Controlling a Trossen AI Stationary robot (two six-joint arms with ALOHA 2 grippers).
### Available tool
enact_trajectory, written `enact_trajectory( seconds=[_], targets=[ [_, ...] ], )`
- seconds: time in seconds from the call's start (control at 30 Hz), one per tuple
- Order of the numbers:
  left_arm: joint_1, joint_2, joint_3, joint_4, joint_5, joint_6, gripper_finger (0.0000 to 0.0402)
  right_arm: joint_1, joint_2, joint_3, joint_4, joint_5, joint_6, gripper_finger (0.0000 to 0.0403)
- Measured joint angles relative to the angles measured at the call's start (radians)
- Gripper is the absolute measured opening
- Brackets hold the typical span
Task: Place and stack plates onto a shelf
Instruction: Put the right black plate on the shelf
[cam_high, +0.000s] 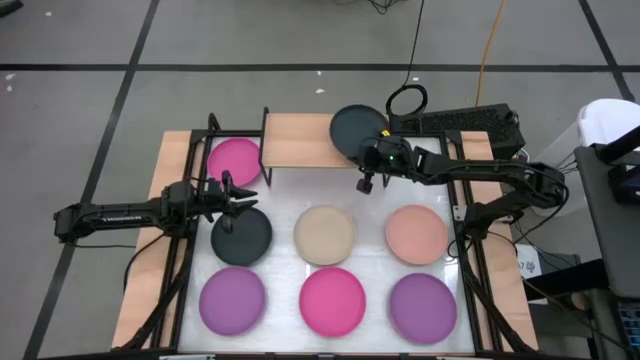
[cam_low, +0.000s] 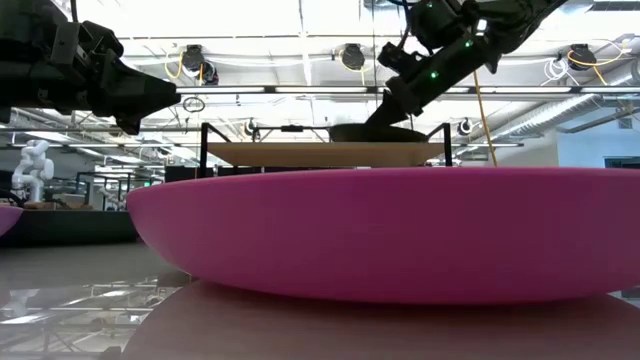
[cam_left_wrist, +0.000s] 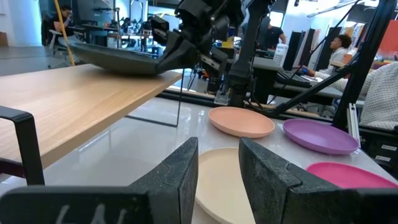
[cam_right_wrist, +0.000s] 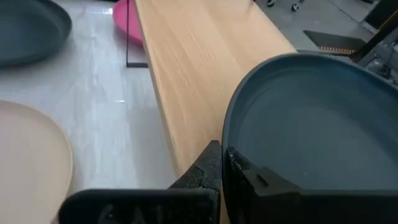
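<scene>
The shelf is a light wooden board on thin black legs at the table's far side. A dark grey plate is at its right end, and my right gripper is shut on its rim. My left gripper is open. It hovers between a magenta plate and a second dark grey plate and touches neither. Beige, salmon, purple, magenta and purple plates lie flat on the white tabletop. My right gripper pinches the dark grey plate's rim on its near-right side, one finger outside under the rim and the other inside the dish. The fingers slant down from the table's right. The plate sits low over the board's right end, slightly tilted. Whether it touches the board, I cannot tell.
The shelf's left part is bare wood. Black frame rails run along both table sides. A black device and cables lie beyond the shelf's right end. People sit at desks in the room beyond the table.
</scene>
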Motion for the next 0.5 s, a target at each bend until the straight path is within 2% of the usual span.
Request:
enact_trajectory(
  seconds=[0.13,0.5],
  targets=[
    [0.000,0.000,0.000,0.001,0.000,0.000,0.0120,0.000,-0.003,0.000,-0.003,-0.076,0.007,0.0000],
    [0.000,0.000,0.000,0.001,0.000,0.000,0.0120,0.002,-0.003,0.000,0.020,-0.080,0.018,0.0000]
  ],
)
